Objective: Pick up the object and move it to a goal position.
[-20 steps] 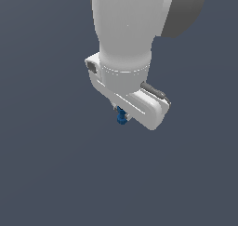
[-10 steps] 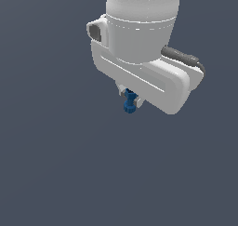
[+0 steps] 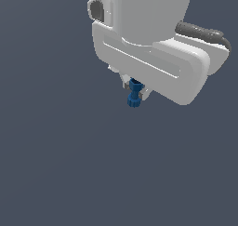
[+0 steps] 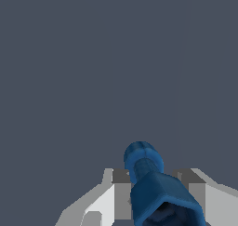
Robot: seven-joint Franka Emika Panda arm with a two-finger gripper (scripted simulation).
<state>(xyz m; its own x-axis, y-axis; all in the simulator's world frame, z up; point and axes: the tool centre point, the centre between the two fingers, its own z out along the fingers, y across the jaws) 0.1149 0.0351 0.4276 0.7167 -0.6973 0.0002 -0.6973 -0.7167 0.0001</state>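
Dark-blue and tiny, the object (image 3: 134, 93) hangs clamped by its blocky head between the fingers of our gripper (image 3: 135, 86); its long axis points straight down from the jaws, knobbed end lowest; no goal marker shows.

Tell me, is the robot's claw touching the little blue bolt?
Touching. The wrist view shows the blue bolt squeezed between the gripper fingers, no gap either side. In the exterior view it hangs from them.

A flat, featureless slate-grey backdrop (image 3: 56, 164) fills both views under even light.
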